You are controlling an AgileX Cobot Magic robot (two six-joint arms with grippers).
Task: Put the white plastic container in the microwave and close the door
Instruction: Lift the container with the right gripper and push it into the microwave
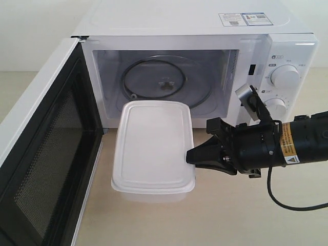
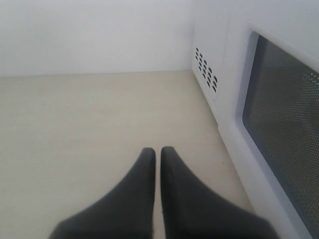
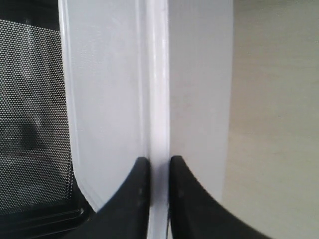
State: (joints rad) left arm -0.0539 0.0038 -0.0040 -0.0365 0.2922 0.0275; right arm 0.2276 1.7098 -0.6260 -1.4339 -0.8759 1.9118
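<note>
Rim of white plastic container [image 3: 107,84] between the right jaws

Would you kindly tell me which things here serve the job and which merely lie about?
Job: rectangular white plastic container; white countertop microwave; its open mesh-window door; right pincer clamping the container's rim.
Idle: left pincer, shut; black cable; pale table.

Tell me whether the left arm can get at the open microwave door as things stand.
Likely yes. Its shut jaws lie close beside the outer window face of the door, with only bare table between them; nothing visible blocks the way.
</note>
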